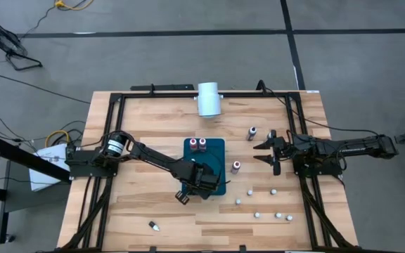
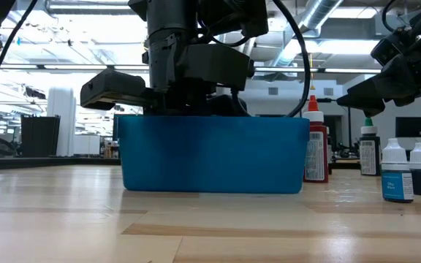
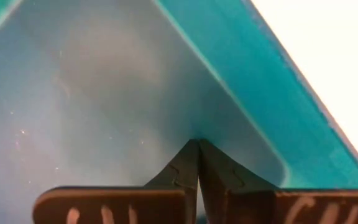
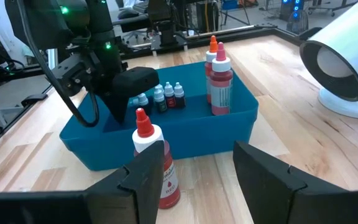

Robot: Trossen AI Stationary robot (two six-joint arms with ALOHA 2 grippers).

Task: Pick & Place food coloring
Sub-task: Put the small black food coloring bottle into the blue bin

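the left pincer [image 3: 197, 163], fingers pressed together and empty, sits low inside the bin [image 1: 216, 145], so lift straight up clear of the bottles [image 4: 166, 96] beside it while the open right pincer [image 1: 264, 152] waits near the red bottle [image 4: 156, 167].

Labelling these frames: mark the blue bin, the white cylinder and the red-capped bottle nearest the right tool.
blue bin [image 2: 210, 157]: low view, front wall.
white cylinder [image 1: 208, 99]: high view, side.
red-capped bottle [image 4: 151, 138]: right wrist view, white shoulder.

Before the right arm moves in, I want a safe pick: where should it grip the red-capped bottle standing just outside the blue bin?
Grip the red-capped bottle across its straight cylindrical body, below the tapered nozzle. It stands upright, so come level from the right gripper side, where open jaws are still short of it, away from the blue bin.
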